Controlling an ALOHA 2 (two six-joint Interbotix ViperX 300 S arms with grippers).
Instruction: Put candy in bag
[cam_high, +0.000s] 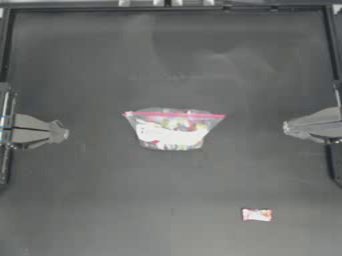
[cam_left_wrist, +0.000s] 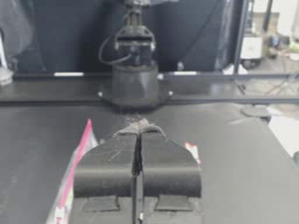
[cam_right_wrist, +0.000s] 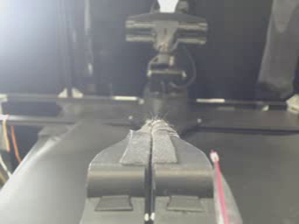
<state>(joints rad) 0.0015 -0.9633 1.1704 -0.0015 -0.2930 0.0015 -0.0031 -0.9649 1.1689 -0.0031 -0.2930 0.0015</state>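
The candy (cam_high: 256, 214) lies alone on the dark table (cam_high: 100, 200) in the lower right of the top view, a small white wrapper with pink-red marks, flat and touching nothing else. It sits well apart from both grippers, below and to the left of the right gripper (cam_high: 287, 128) and far across the frame from the left gripper (cam_high: 63, 133). In the left wrist view a sliver of it (cam_left_wrist: 192, 152) shows just past the edge of that arm's jaws.

Above and to the left of the candy, near the middle of the frame, rests the bag (cam_high: 172, 128), clear plastic with its pink-red seal strip along the upper edge, a white patch and multicoloured sweets showing through. The bag lies between the two grippers, apart from each. Its seal strip appears as a pink line beside the jaws in the left wrist view (cam_left_wrist: 79, 157) and in the right wrist view (cam_right_wrist: 220, 188).

The left gripper sits at the left edge of the frame, the right gripper at the right edge, both at mid height and pointing toward the bag. Each has its jaws pressed together with nothing between them.
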